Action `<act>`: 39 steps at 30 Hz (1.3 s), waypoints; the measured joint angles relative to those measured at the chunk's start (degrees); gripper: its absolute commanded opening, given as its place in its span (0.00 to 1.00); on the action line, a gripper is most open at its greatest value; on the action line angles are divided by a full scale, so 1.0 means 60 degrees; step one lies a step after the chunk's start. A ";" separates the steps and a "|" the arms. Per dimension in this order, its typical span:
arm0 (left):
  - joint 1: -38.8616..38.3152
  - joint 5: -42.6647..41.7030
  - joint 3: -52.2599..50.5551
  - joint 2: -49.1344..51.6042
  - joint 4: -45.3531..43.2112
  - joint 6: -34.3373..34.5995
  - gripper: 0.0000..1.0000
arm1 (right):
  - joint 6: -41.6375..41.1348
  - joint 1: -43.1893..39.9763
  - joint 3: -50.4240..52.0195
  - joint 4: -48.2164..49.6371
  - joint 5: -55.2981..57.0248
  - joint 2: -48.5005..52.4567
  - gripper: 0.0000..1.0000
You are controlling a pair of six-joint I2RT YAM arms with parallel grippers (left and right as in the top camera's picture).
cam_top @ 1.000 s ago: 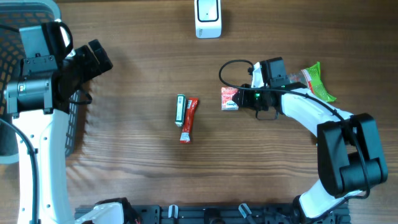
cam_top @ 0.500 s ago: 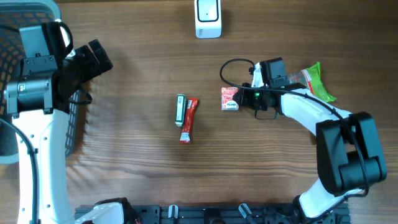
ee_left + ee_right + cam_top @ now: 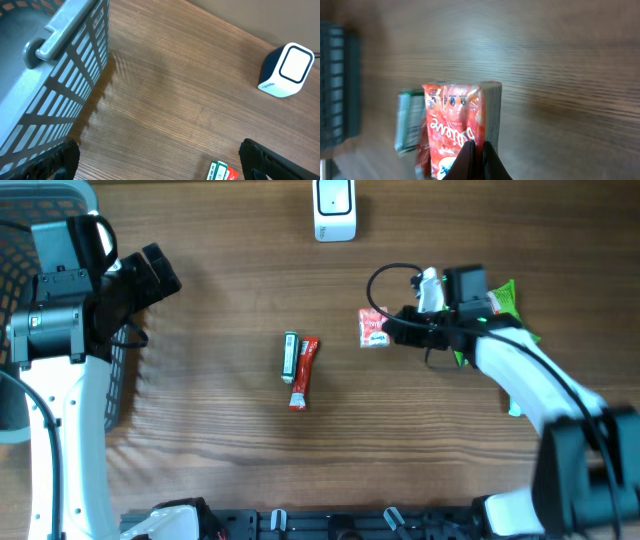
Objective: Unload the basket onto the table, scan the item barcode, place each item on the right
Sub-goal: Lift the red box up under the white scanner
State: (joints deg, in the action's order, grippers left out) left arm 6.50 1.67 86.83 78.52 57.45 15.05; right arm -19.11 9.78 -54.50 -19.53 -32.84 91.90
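the right gripper (image 3: 392, 329) is pinched tight on one edge of the red packet (image 3: 373, 328). the packet sits right of the table's middle, well short of the white scanner (image 3: 335, 208) at the far edge. in the wrist view only a thin strip of wrapper lies between the fingertips, so the packet may slip out or swing on the way to the scanner. no barcode shows clearly in any view, so the wrong face could end up turned to the scanner window. the left gripper (image 3: 155, 272) stands wide open and empty beside the basket (image 3: 15, 240), well apart from all this. the two sticks (image 3: 297, 368) in the middle probably lie off the path.
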 measured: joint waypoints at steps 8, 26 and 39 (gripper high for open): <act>0.0000 0.0000 0.0000 0.0000 0.0004 0.0000 1.00 | 0.0423 -0.0004 -0.0138 -0.0076 -0.2277 -0.2346 0.04; 0.0000 0.0004 0.0000 0.0000 -0.0007 0.0000 1.00 | 0.1282 0.1683 -0.8397 -0.8539 0.3934 -0.1191 0.04; 0.0000 0.0000 0.0000 0.0000 0.0000 0.0000 1.00 | 0.2342 0.3238 -1.5380 -0.8929 0.9009 0.4164 0.04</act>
State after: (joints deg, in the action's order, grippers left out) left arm 6.50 1.67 86.83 78.52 57.45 15.05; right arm -5.06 29.21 -146.78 -73.10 21.21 116.88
